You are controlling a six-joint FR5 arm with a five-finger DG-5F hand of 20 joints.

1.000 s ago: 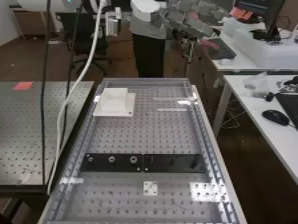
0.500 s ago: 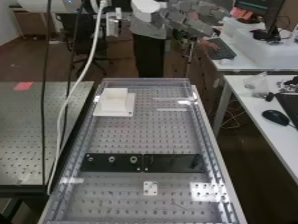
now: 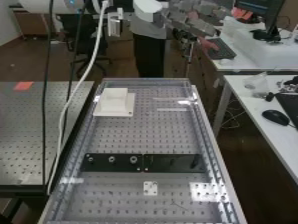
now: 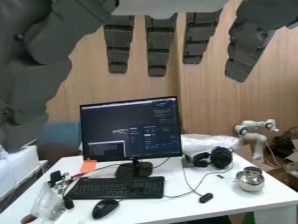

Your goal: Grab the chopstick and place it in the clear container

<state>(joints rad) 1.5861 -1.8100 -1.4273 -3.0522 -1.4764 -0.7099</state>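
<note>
The robot hand [image 3: 181, 19] is at the upper right of the high view, raised above and beyond the far end of the central table [image 3: 149, 131]; the white arm [image 3: 41, 5] enters at the upper left. Finger state: released. The fingers [image 4: 158, 47] are extended and spread apart. Chopstick position: two thin pale bars [image 3: 173, 109] appear crosswise on the perforated surface, right of center in the upper half of the frame; whether either is the chopstick or a reflection cannot be told. Clear walls [image 3: 211, 165] border this surface; whether they form the clear container cannot be told. A white square block on a flat base [image 3: 114, 103] is located left of the pale bars. A black mounting strip [image 3: 174, 163] spans the surface in the lower half, with a small white plate [image 3: 150, 188] just below it. A white cable [image 3: 75, 85] descends at the left, and an orange sheet [image 3: 23, 86] rests on the adjacent perforated table [image 3: 40, 135]. At the right edge, a mouse [image 3: 275, 117] rests on a white table [image 3: 256, 114]. In the wrist view, a monitor [image 4: 130, 130] stands behind a keyboard [image 4: 116, 188]; headphones [image 4: 214, 158] lie beside the monitor, near a round metallic vessel [image 4: 249, 180].
</note>
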